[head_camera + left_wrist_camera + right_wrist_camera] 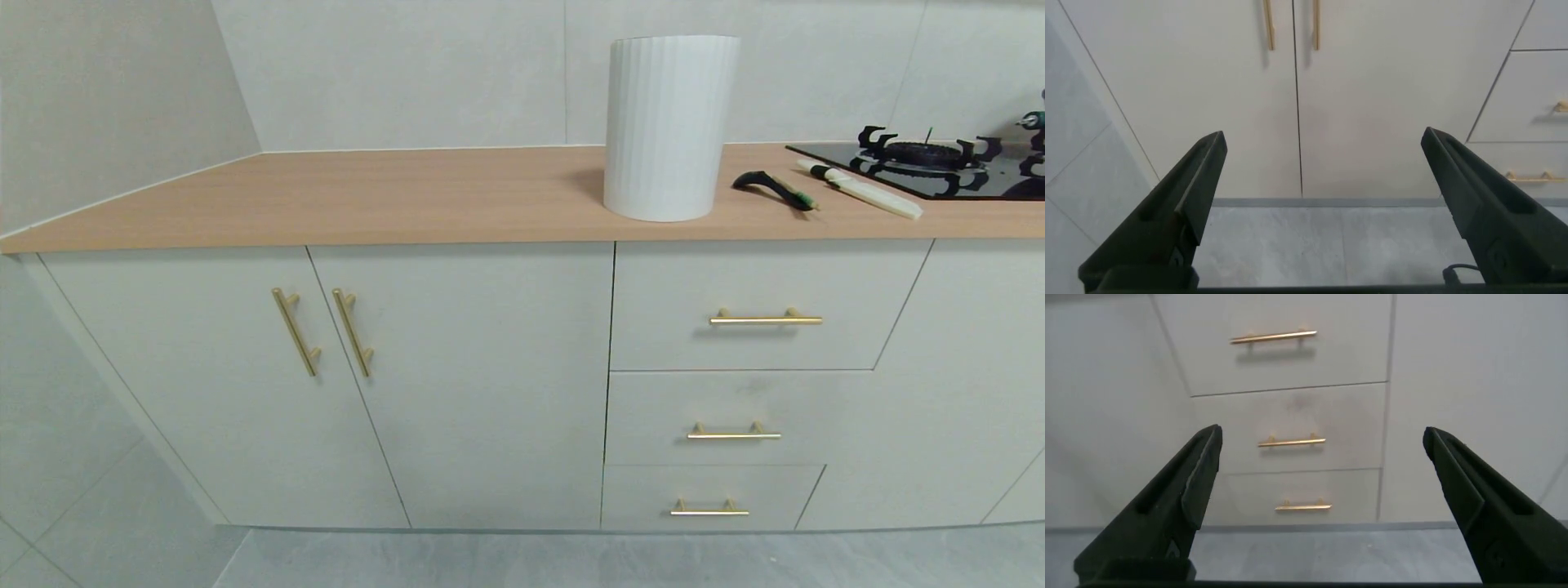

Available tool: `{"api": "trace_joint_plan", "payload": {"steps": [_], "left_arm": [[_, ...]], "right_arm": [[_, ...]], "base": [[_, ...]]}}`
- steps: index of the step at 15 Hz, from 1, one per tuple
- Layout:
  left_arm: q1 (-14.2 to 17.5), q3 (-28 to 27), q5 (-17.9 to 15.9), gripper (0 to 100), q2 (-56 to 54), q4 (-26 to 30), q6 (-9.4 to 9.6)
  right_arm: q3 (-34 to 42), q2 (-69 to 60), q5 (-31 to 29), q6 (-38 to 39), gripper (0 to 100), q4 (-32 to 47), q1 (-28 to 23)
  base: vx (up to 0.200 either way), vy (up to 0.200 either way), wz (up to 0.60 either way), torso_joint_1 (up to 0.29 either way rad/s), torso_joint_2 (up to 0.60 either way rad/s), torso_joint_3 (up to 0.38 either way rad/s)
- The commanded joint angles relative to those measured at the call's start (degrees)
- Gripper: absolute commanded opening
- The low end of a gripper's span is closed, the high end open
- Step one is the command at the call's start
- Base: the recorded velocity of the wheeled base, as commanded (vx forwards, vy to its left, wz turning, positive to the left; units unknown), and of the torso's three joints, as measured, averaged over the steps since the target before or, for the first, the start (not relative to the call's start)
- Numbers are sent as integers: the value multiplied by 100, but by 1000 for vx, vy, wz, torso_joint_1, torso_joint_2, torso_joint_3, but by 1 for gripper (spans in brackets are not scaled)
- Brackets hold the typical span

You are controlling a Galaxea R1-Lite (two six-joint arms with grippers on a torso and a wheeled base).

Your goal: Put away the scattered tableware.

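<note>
Down at cabinet height, the left claw (1321,137) gapes wide before the double doors (1290,82). Above on the counter (408,196): ribbed holder (669,126), then black-handled tool (771,188) and pale knife (861,188), both slanting back-left to front-right. The right claw (1321,431), also spread, faces the drawers (1290,416) and is likely nearer both.

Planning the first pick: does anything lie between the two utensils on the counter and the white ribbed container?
Nothing visible blocks the black-handled utensil: it lies on bare countertop just beside the white ribbed container. The cream utensil lies beyond it, by the stove, so the black one is on its path.
</note>
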Motion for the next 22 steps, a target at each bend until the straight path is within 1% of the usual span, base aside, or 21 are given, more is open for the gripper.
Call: {"api": "trace_joint_plan", "payload": {"steps": [1,3,5,6,7,10,12,13,15,17,19,22], "left_arm": [[2,1,0,100,2,0,-1],[2,1,0,100,2,0,-1],[2,1,0,100,2,0,-1],[2,1,-9,100,2,0,-1],[2,1,0,100,2,0,-1],[2,1,0,100,2,0,-1],[2,1,0,100,2,0,-1],[2,1,0,100,2,0,-1],[2,1,0,100,2,0,-1],[2,1,0,100,2,0,-1],[2,1,0,100,2,0,-1],[2,1,0,100,2,0,-1]], "right_arm": [[-514,1979,166,-9,100,57,924],[-936,3332,228,-18,100,30,1065],[-1419,4747,280,-27,100,-31,1065],[-1577,5239,280,-27,100,-154,1065],[-1744,6118,236,-27,100,-567,1065],[-1894,7692,184,-27,100,-1982,1030],[-2061,8553,78,-18,100,-2422,986],[-2122,9071,-124,-9,100,-2721,977],[-2096,9810,-344,-9,100,-3310,968],[-2087,10689,-493,17,100,-4189,863],[-2052,11269,-660,17,100,-5120,784],[-1955,12051,-713,0,100,-6351,784]], "base": [[0,0,0,0,0,0],[0,0,0,0,0,0],[0,0,0,0,0,0],[0,0,0,0,0,0],[0,0,0,0,0,0],[0,0,0,0,0,0],[0,0,0,0,0,0],[0,0,0,0,0,0],[0,0,0,0,0,0],[0,0,0,0,0,0],[0,0,0,0,0,0],[0,0,0,0,0,0]]}}
